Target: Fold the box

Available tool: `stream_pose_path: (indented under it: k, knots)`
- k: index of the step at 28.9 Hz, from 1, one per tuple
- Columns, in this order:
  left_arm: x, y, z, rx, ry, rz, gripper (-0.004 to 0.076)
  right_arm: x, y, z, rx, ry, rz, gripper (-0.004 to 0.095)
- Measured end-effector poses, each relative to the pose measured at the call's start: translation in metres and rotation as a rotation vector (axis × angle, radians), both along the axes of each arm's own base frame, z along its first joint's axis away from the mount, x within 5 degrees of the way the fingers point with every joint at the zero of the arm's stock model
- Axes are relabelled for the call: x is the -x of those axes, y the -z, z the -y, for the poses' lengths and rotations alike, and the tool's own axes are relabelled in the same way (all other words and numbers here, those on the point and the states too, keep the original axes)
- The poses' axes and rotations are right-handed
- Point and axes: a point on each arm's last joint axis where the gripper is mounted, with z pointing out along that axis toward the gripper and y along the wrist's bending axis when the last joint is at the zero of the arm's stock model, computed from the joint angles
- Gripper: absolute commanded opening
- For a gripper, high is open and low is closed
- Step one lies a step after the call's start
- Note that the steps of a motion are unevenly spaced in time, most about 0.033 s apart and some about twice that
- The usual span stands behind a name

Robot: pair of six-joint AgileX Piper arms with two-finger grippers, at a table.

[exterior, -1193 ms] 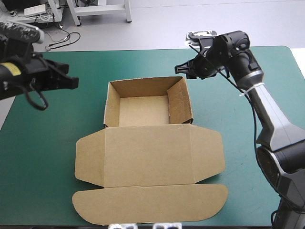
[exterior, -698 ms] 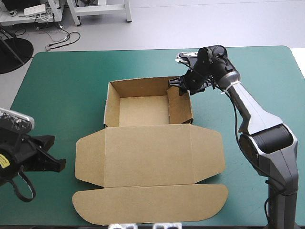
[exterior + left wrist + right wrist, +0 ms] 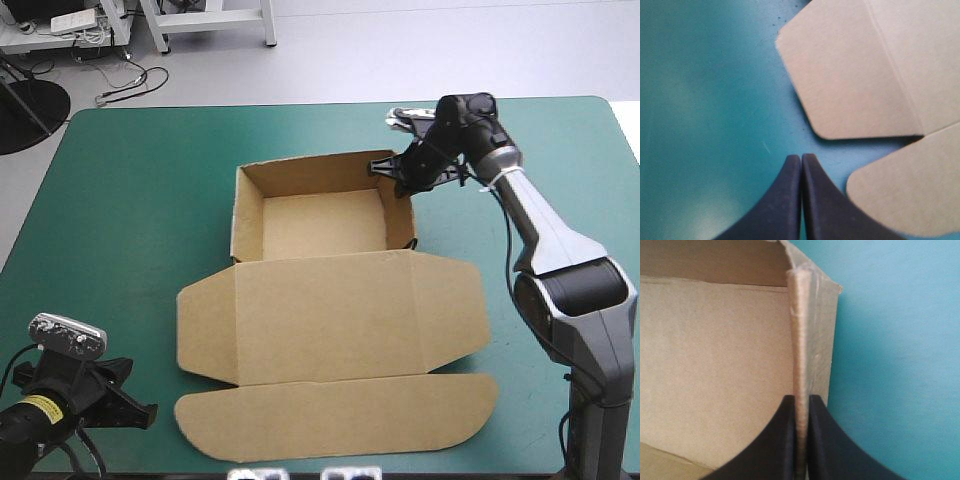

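Teal-green cover (image 3: pixel 130 200); box (image 3: pixel 330 320) tray-end far, lid near.

A teal-green cover (image 3: pixel 140 190) lies smooth over the table (image 3: pixel 560 130), whose far corners are rounded.

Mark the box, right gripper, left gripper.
box (image 3: pixel 320 320): high view, flat lid panel.
right gripper (image 3: pixel 800 400): right wrist view, between fingertips clamping the side wall.
left gripper (image 3: pixel 801 159): left wrist view, where shut fingertips meet.
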Motion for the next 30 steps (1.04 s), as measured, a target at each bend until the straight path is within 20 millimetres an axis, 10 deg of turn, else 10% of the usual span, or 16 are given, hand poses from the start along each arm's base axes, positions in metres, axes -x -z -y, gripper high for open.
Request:
stream_pose_path:
  k: [7,16,23,30]
  knots:
    - [-0.004,-0.003,-0.002,-0.016,-0.013,0.053,-0.001,0.008,-0.059,0.145,0.052,0.285,0.152,-0.0019]
    - [-0.006,-0.006,-0.001,-0.007,-0.015,0.098,-0.0009,0.034,-0.06,0.263,0.167,0.506,0.141,-0.0019]
    - [-0.006,-0.006,-0.001,-0.007,-0.015,0.098,-0.001,0.047,-0.003,0.304,0.23,0.552,-0.047,0.0017]
    - [-0.006,-0.006,-0.002,-0.009,-0.015,0.099,-0.001,0.046,0.018,0.307,0.258,0.519,-0.103,0.0405]
